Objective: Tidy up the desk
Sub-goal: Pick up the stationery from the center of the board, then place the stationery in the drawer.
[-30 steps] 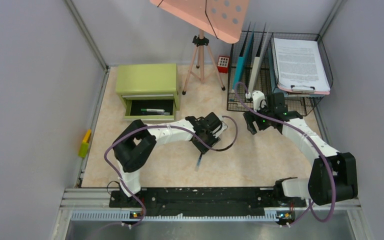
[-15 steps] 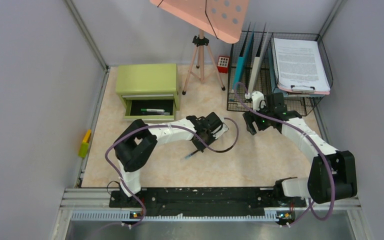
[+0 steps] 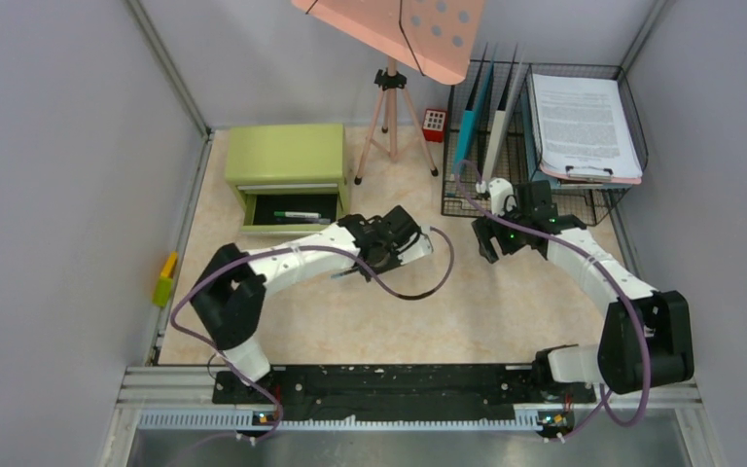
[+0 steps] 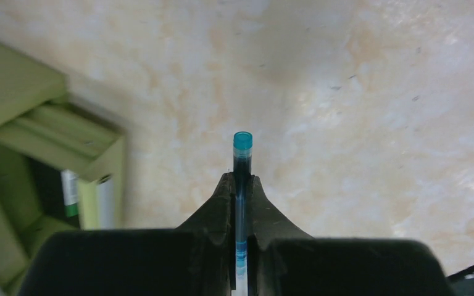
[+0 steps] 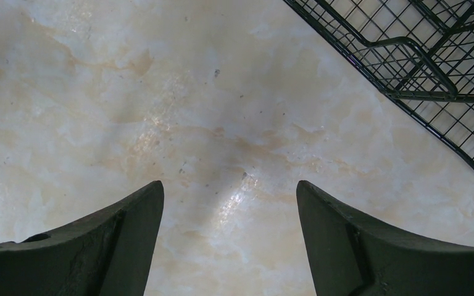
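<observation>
Left pincer (image 4: pixel 242 185) is clamped on a teal-capped pen (image 4: pixel 242 143), held over the pale marbled tabletop (image 4: pixel 358 111) that spreads beneath both arms. Right pincer (image 5: pixel 228 188) hangs open over bare tabletop, beside a wire rack (image 5: pixel 432 74). Farther back, a green cabinet (image 3: pixel 285 156) stands with its drawer (image 3: pixel 292 208) open.

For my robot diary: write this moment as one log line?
left hand: shut on teal-capped pen | right hand: open, empty | drawer: open

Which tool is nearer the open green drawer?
Left. The left tool, shut on a teal-capped pen, sits near the front corner of the drawer; the right tool, open, hangs farther right beside the wire rack.
</observation>
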Controlling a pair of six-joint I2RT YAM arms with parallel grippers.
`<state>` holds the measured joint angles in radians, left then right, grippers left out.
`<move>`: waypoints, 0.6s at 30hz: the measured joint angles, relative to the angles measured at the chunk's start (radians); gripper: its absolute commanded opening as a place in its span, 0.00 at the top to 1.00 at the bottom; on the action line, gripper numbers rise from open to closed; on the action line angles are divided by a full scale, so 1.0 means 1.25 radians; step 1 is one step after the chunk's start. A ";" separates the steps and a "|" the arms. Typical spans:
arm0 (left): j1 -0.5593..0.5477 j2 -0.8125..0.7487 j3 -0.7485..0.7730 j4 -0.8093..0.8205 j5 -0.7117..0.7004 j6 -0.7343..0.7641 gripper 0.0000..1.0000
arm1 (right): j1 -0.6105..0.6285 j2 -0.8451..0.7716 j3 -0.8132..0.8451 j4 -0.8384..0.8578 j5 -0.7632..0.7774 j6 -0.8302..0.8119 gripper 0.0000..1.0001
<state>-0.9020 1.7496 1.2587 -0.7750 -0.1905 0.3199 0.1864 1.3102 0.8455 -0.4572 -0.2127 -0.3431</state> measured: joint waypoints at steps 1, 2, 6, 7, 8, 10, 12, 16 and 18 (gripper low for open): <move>0.003 -0.028 0.000 -0.004 -0.018 0.028 1.00 | 0.000 0.002 0.000 0.000 -0.001 0.000 0.22; 0.006 -0.054 0.000 -0.004 -0.034 0.056 1.00 | 0.000 0.005 0.000 -0.001 -0.002 0.000 0.22; 0.039 -0.157 -0.001 0.016 -0.078 0.186 1.00 | 0.000 0.008 0.000 -0.003 -0.005 0.000 0.22; 0.057 -0.181 -0.003 0.028 -0.086 0.222 1.00 | 0.000 0.008 0.000 -0.003 -0.006 0.000 0.22; 0.073 -0.197 -0.005 0.039 -0.091 0.250 1.00 | 0.000 0.008 0.000 -0.003 -0.008 0.000 0.22; 0.117 -0.223 -0.008 0.066 -0.091 0.315 1.00 | 0.000 0.008 0.000 -0.003 -0.009 0.000 0.22; 0.164 -0.233 -0.009 0.091 -0.086 0.374 1.00 | 0.000 0.008 0.000 -0.003 -0.011 0.000 0.22; 0.256 -0.233 -0.016 0.131 -0.048 0.480 1.00 | 0.000 0.008 0.000 -0.003 -0.011 0.000 0.22; 0.293 -0.233 -0.022 0.147 -0.026 0.525 1.00 | 0.000 0.008 0.000 -0.003 -0.011 0.000 0.22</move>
<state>-0.5362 1.4578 1.2316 -0.5907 -0.2230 0.9760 0.1864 1.3201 0.8455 -0.4614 -0.2268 -0.3431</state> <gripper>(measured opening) 0.035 0.781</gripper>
